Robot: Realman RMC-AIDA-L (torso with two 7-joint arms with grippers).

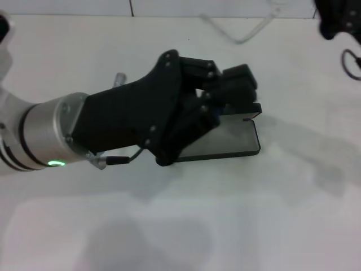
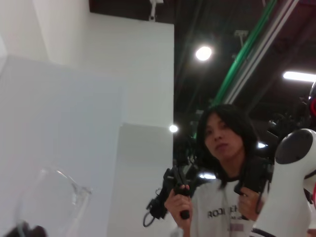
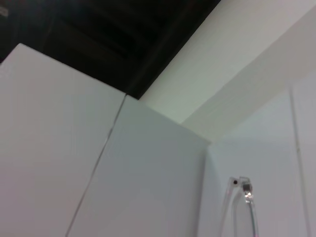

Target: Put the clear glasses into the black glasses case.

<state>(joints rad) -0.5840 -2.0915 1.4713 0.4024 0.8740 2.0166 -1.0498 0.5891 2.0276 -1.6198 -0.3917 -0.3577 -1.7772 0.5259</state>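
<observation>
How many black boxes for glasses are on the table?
1. The black rectangular hard-shell glasses case lies open, partly under the left gripper; the right gripper is moving at the far right. Another could hide beneath the arm.

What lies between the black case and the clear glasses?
Head view: the left hand reaches over the black glasses case's far edge; beyond it, bare table under the held-up clear glasses.
</observation>
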